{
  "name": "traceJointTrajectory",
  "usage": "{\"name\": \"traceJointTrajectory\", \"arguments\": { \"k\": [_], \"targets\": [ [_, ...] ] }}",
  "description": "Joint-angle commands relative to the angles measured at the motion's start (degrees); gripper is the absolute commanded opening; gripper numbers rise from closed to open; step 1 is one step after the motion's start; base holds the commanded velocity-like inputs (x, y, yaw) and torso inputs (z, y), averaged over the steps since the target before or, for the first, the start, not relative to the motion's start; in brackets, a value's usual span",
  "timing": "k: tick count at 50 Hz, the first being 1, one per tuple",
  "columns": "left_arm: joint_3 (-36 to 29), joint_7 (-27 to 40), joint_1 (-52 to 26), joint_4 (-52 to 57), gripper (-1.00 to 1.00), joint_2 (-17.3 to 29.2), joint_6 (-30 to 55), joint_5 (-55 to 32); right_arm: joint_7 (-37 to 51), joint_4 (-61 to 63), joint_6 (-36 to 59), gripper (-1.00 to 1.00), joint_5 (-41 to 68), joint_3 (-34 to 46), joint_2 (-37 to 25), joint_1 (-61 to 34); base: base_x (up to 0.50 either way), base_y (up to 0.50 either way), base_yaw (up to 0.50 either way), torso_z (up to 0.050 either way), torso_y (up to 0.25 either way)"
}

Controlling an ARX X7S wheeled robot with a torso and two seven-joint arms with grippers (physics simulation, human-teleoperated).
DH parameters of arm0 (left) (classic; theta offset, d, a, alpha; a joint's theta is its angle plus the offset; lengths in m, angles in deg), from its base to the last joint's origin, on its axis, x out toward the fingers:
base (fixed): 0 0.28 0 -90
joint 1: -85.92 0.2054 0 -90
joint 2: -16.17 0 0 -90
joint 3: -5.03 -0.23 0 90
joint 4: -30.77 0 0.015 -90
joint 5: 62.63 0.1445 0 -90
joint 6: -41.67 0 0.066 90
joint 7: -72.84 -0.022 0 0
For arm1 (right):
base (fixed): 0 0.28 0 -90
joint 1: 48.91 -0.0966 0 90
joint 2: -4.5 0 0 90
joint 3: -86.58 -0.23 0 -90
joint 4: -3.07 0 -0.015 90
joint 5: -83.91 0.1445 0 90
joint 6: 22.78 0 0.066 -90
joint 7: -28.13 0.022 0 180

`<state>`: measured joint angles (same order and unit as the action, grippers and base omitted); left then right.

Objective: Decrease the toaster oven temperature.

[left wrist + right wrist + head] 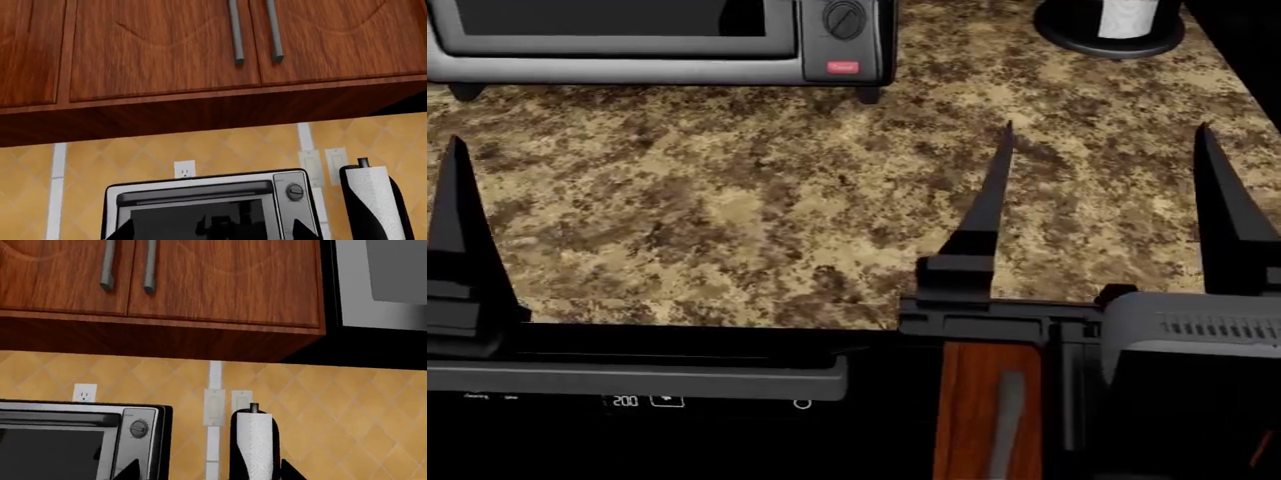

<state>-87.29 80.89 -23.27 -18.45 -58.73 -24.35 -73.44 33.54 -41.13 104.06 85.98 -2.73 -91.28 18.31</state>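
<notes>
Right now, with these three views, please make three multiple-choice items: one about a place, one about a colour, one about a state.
1. Where is the paper towel roll?
A. beside the toaster oven
B. on top of it
C. inside it

2. What colour is the oven's small button?
A. green
B. red
C. blue

3. How is the right gripper?
A. shut on a knob
B. shut on a cup
C. open, holding nothing

Key: 1 A, it stands apart on the counter; 2 B, red in the head view; 3 C, fingers spread wide over bare counter.
</notes>
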Motion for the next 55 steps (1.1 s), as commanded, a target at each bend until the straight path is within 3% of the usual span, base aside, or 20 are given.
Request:
{"name": "traceJointTrajectory", "arguments": {
  "k": [1,26,27,52,54,55],
  "targets": [
    [-0.08,0.36,0.63,0.13,1.00,0.67,-1.19,0.39,0.83,1.04,1.02,1.00,1.57,-0.35,-0.36,-0.59,0.00,0.29,0.00,0.000,0.000],
    [-1.98,1.01,1.09,-0.76,1.00,1.09,-3.52,1.59,2.22,0.05,1.38,1.00,3.22,-0.28,-2.03,0.01,0.00,0.28,0.00,0.000,0.000],
    [-1.32,1.01,-0.88,0.37,1.00,1.34,-0.10,0.16,2.51,0.02,1.97,1.00,3.58,-0.18,-1.48,-0.40,0.00,0.29,0.00,0.000,0.000],
    [-1.12,1.82,-0.84,0.60,1.00,1.87,0.08,-0.72,4.02,0.99,4.11,1.00,5.31,-0.58,-2.01,-0.54,0.06,0.00,0.00,0.000,0.000],
    [-1.37,1.67,1.06,-0.92,1.00,1.69,-3.33,0.10,4.05,1.03,4.07,1.00,5.46,-0.47,-2.12,-0.45,0.26,0.00,0.00,0.000,0.000],
    [-1.09,1.95,-0.71,0.57,1.00,1.93,-0.19,-0.76,4.13,1.10,4.22,1.00,5.52,-0.46,-2.16,-0.47,0.26,0.00,0.00,0.000,0.000]
  ]
}}
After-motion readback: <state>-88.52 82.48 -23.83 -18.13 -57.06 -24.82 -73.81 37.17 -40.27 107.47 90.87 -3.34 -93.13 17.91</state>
